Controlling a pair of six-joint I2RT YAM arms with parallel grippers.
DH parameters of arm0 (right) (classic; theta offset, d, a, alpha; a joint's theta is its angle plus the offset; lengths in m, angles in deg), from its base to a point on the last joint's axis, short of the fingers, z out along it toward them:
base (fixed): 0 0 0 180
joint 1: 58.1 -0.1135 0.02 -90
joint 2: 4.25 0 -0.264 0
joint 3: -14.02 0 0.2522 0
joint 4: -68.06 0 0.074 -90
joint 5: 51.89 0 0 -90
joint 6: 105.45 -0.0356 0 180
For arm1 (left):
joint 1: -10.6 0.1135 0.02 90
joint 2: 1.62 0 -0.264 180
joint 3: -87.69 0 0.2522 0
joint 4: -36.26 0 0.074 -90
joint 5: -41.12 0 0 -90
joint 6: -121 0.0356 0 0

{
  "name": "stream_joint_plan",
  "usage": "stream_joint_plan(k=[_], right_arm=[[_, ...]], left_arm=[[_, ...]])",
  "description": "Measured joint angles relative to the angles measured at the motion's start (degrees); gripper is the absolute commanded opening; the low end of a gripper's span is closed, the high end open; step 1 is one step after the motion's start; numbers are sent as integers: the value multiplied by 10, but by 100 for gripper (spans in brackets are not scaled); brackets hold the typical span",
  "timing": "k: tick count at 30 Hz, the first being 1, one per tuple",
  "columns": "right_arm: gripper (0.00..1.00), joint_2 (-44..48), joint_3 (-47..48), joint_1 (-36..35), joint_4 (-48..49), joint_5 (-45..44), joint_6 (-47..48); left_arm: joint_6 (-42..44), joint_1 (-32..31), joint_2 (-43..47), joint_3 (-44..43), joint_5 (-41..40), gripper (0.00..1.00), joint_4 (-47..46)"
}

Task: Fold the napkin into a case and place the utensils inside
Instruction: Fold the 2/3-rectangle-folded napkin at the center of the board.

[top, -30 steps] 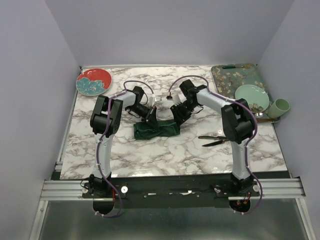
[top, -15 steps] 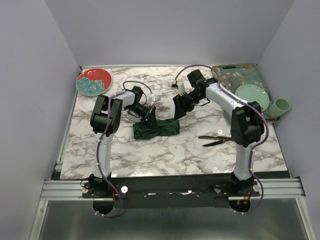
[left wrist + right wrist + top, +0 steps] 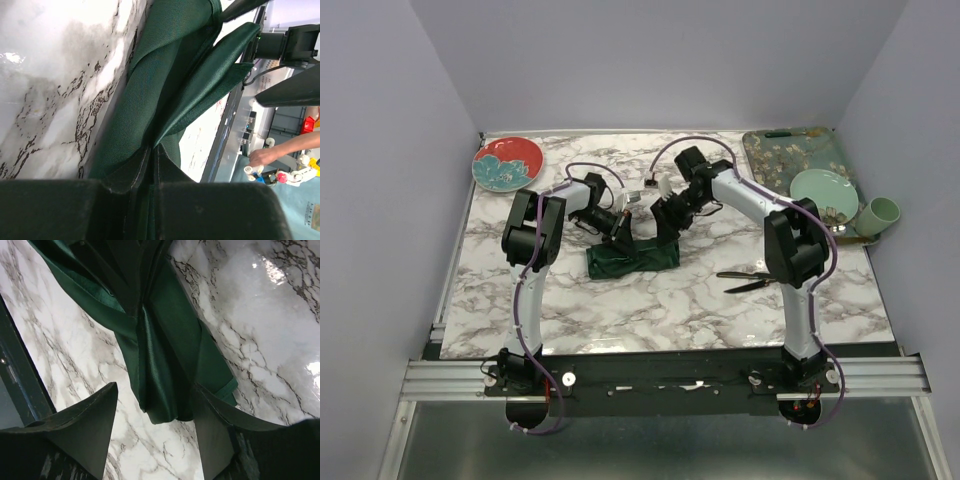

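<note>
The napkin (image 3: 160, 355) lies bunched in long creases on the marble table (image 3: 260, 315), running from 11 o'clock down to the centre, where its rounded end sits. The right gripper (image 3: 155, 389) is spread wide, with one finger (image 3: 85, 425) at 7 o'clock and the other at 5, flanking that end without pinching it.

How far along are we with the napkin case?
Done: napkin is folded into a rough, bunched strip. In hand: left gripper pinches its middle; right gripper hangs open over one end. Left: finish folding, then load the utensils lying on the table.
</note>
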Motion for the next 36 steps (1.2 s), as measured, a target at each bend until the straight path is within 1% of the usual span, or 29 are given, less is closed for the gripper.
stream_joint_plan(k=[5,8,9,11,12,14,15,16,17,18,22,26,31,33,36], right_arm=[[54,-8,0,-11,-7,-2,19],[50,-11,0,-13,-9,-5,29],[42,-12,0,-14,-9,-6,32],[35,-16,0,-14,-10,-9,35],[26,-18,0,-14,-10,-12,39],[13,-21,0,-14,-10,-17,43],[3,-23,0,-14,-10,-21,45],[1,-25,0,-14,-10,-25,49],[1,-26,0,-14,-10,-28,50],[1,-32,0,-14,-9,-35,52],[1,-48,0,-14,-9,-52,49],[1,-58,1,-14,-10,-63,36],[1,-58,3,-14,-10,-71,23],[1,-58,3,-14,-10,-72,20],[1,-58,3,-14,-10,-73,15]], left_arm=[[-2,1,-2,0,2,14,0],[-2,1,-2,-1,3,14,0],[-2,1,-2,-1,3,14,0],[-3,1,-2,-1,3,14,0],[-3,2,-2,-1,3,14,0],[-4,2,-2,-1,3,15,1],[-4,2,-2,-1,3,18,0],[-4,2,-2,-1,3,21,0],[-4,2,-2,-1,3,25,0],[-4,2,-2,-1,4,32,0],[-2,3,6,-1,13,46,2],[3,14,57,6,10,51,-10],[15,56,152,23,9,52,-13],[24,73,175,35,4,53,-12],[43,98,194,74,-18,54,-7]])
